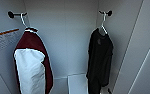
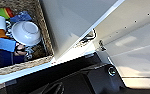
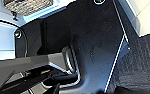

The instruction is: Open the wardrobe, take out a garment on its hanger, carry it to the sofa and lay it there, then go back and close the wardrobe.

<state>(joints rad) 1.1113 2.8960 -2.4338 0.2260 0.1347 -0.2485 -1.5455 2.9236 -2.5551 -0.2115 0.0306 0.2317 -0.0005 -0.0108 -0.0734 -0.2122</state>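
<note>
- The garment (image 1: 100, 58), a long black coat, hangs inside the open wardrobe (image 1: 66, 37) near its right wall, on the hanger (image 1: 104, 23) whose hook sits over a dark peg at the upper right corner.
- A maroon jacket with white sleeves (image 1: 32, 65) hangs the same way from a peg at the upper left corner, well apart from the coat; 2 pegs keep the 2 garments separate and easy to reach.
- By my reading the doors are open and the coat is not yet taken.
- In the left wrist view a white door panel (image 2: 73, 27) stands beside a wicker basket (image 2: 44, 37) holding a white bowl (image 2: 26, 32) and coloured items.
- The arm poses are hard to judge, and I cannot tell whether either end effector is wide or narrow.
</note>
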